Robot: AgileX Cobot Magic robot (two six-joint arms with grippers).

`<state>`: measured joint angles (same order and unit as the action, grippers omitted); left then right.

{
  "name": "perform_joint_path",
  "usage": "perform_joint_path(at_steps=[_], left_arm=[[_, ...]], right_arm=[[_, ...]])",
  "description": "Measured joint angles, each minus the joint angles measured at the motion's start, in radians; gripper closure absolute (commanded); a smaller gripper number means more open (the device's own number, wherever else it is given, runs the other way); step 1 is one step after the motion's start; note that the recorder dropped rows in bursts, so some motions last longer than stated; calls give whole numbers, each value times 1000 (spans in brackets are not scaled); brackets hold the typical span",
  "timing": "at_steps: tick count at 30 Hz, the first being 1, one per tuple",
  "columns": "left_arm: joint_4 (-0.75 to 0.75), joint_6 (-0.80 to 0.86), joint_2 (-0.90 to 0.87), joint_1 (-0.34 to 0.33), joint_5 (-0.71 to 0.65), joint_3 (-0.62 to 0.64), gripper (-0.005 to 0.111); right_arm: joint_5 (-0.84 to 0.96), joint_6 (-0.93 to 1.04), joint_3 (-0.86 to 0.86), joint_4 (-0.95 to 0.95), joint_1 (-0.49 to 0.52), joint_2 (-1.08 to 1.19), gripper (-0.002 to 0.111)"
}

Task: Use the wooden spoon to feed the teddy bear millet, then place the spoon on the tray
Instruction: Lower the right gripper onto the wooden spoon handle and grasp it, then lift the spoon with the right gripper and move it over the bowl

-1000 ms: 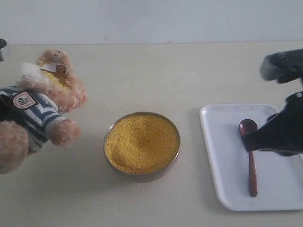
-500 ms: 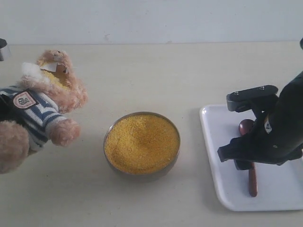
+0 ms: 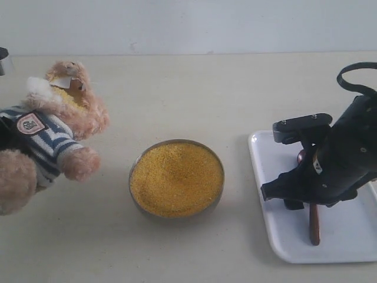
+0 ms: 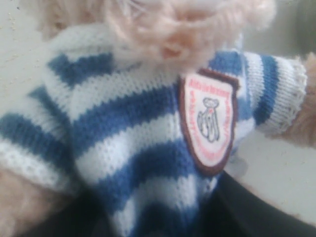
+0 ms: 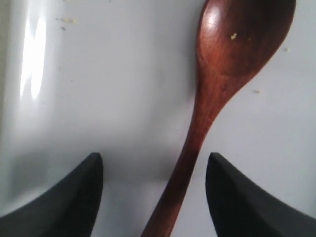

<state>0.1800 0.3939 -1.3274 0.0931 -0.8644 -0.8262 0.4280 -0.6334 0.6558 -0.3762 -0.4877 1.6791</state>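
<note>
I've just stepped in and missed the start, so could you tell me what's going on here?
The right hand hangs open over the white tray, its fingers either side of the wooden spoon lying there, not gripping it. The bowl of millet sits mid-table; the teddy bear at the left has grains at its mouth.

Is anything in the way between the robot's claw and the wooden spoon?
Nothing visible is. The right gripper hangs open right over the wooden spoon on the tray, and the spoon's handle lies in the gap between its jaws.
</note>
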Motion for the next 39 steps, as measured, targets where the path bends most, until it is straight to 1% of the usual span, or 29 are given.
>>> perform_joint_path(at_steps=[2,4,18,19,20,21,23,24,32,39], left_arm=[[0,0,0,0,1,0,103],[0,0,0,0,3,0,103],[3,0,0,0,3,0,103],[3,0,0,0,3,0,103],[3,0,0,0,3,0,103],[3,0,0,0,5,0,103],[3,0,0,0,5,0,103],[3,0,0,0,5,0,103],[3,0,0,0,-7,0,103],[6,0,0,0,-7,0,103]], right_arm=[[-2,-19,0,-23,0,-1,67],[-2,-32,0,-37,0,-1,72],[16,-50,0,-47,0,0,74],[16,-50,0,-47,0,0,77],[17,-50,0,-47,0,0,82],[18,-50,0,-47,0,0,88],[28,-48,0,-47,0,0,105],[31,-48,0,-47,0,0,108],[20,-34,-16,-59,0,-8,109],[112,102,-5,-59,0,-102,109]])
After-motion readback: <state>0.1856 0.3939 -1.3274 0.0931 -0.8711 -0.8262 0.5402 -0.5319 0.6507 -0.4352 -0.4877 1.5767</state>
